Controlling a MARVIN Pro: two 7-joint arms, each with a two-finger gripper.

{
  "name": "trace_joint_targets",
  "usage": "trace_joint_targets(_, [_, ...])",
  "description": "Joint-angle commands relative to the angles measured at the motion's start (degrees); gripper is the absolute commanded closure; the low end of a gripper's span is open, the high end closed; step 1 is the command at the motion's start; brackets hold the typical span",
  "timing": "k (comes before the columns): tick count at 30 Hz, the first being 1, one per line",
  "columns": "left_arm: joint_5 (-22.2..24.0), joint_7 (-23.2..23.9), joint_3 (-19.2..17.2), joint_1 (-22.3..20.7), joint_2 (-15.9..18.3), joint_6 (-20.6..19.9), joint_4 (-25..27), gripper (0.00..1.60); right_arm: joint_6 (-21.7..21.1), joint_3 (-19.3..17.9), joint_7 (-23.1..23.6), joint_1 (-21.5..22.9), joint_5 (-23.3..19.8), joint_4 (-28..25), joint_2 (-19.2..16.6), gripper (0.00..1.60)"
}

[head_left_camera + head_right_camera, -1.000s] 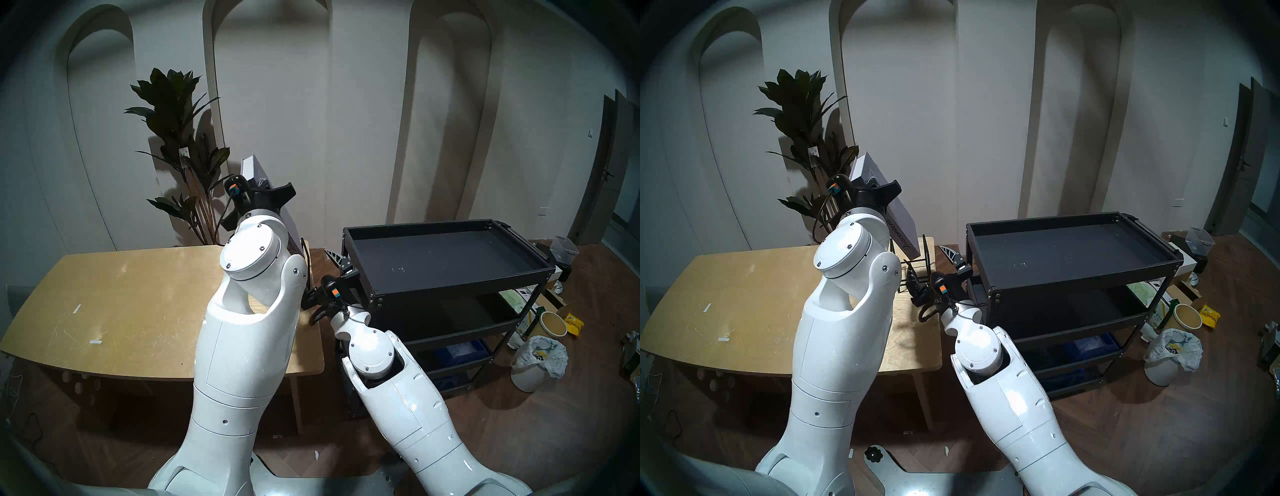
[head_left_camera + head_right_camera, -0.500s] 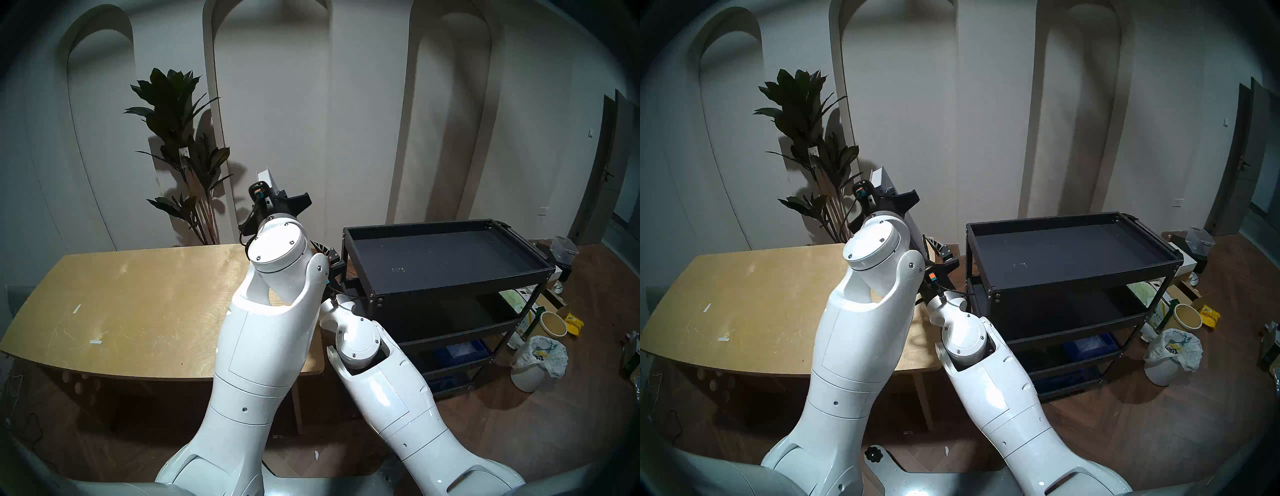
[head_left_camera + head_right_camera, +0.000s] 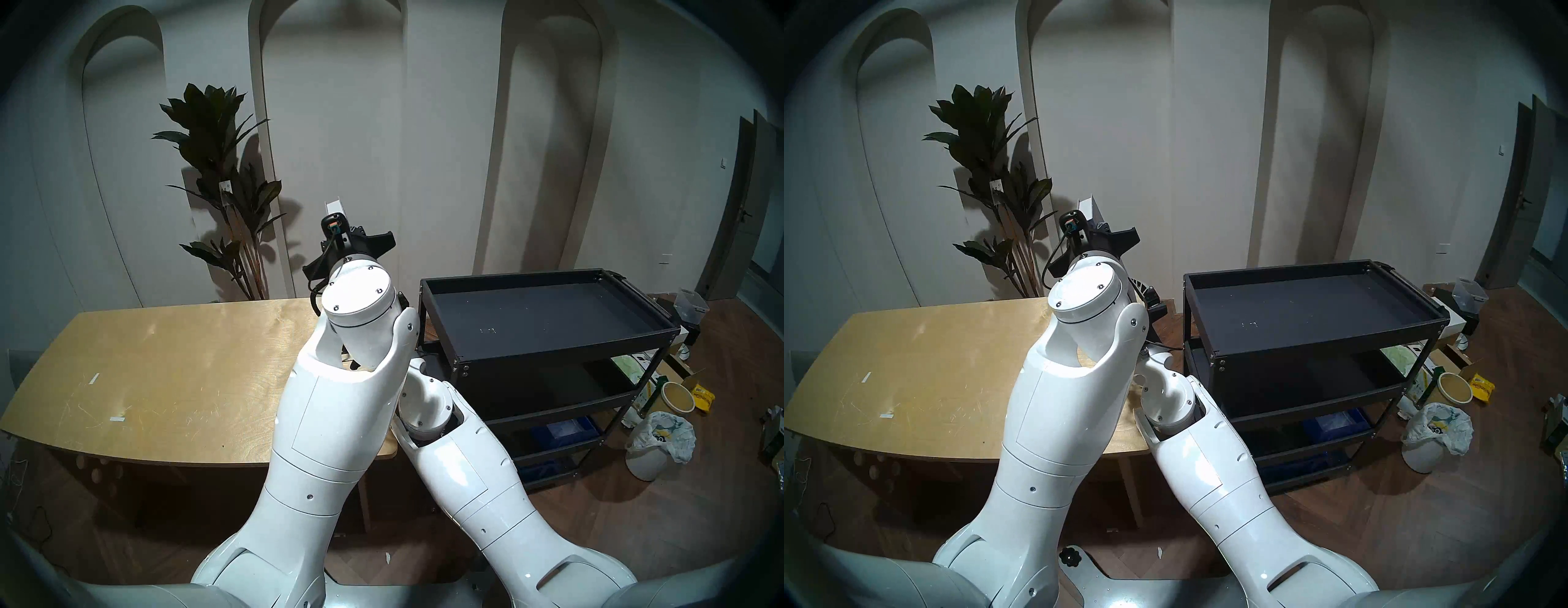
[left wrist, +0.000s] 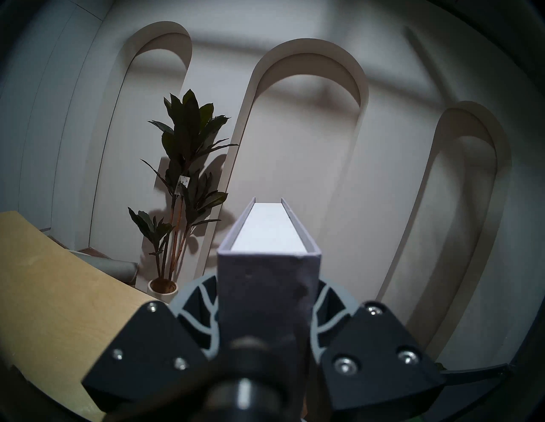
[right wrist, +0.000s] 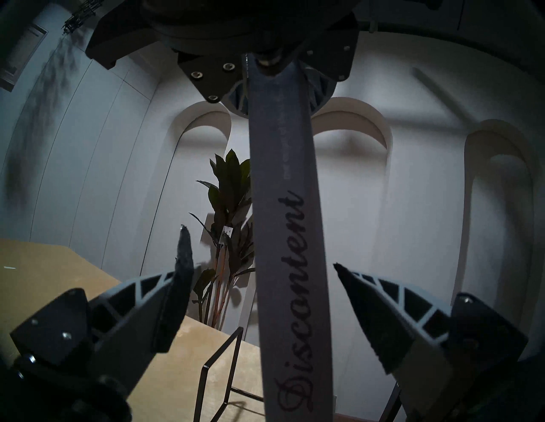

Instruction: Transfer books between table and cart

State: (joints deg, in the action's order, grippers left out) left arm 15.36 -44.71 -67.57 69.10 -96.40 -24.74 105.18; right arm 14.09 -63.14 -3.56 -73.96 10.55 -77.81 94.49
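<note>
From the head's left eye, your left arm (image 3: pixel 339 407) covers most of what matters: only the white top corner of the book (image 3: pixel 334 206) pokes up behind the left gripper (image 3: pixel 352 244), high above the table's (image 3: pixel 169 373) far right corner and left of the cart (image 3: pixel 547 310). The right gripper is hidden behind the left forearm here. The cart's top tray shows bare dark metal.

The head's right eye gives you the same scene — a sliver of the book (image 3: pixel 1087 206) above the left gripper (image 3: pixel 1100 242), and beside the cart (image 3: pixel 1310 305) a bit of the right gripper (image 3: pixel 1149 297) peeping past the left elbow, too little to tell its opening. The table (image 3: pixel 932 373) lies below and to the left.

In the left wrist view, the left gripper (image 4: pixel 267 330) is clamped on the book's (image 4: pixel 267 283) pale lavender-grey spine, a finger (image 4: pixel 200 321) pressed to each cover; the white page block runs away from you between the two boards. The table (image 4: pixel 59 294) sits low on the left, the lens edge blurred.

In the right wrist view, the book (image 5: pixel 286 235) hangs spine toward you — black script reading "Discontent" — held at its top end by the left gripper (image 5: pixel 274 85). The right gripper (image 5: pixel 262 294) stands wide open, its fingertips (image 5: pixel 182 265) clear of the spine on either side. A black wire rack (image 5: pixel 218 380) stands on the table (image 5: pixel 88 294) below; the book's lower end is cut off.
</note>
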Motion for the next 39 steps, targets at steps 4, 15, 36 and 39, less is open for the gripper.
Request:
trace_joint_targets(4, [-0.6,0.4,0.0,-2.4,0.1,-0.5,1.2,1.60,0.2,-0.1,-3.1,3.8,-0.8,1.2,2.7,0.00])
trace_joint_targets(15, [-0.2,0.3,-0.9,-1.9,-0.3,-1.2,2.5,1.60,-0.4,1.6,-7.1,5.4,-3.2,2.8,3.7,0.00])
trace_joint_targets(36, [-0.3,0.2,-0.4,-3.0,-1.5,-5.8,2.1,1.60,0.3,3.8,-15.0,6.7,-4.6,5.0,4.4,0.81])
trace_joint_targets(39, [-0.5,0.1,0.1,-3.1,-1.7,-5.9,1.5,1.60,0.4,4.0,-15.2,7.0,-4.8,5.5,4.4,1.03])
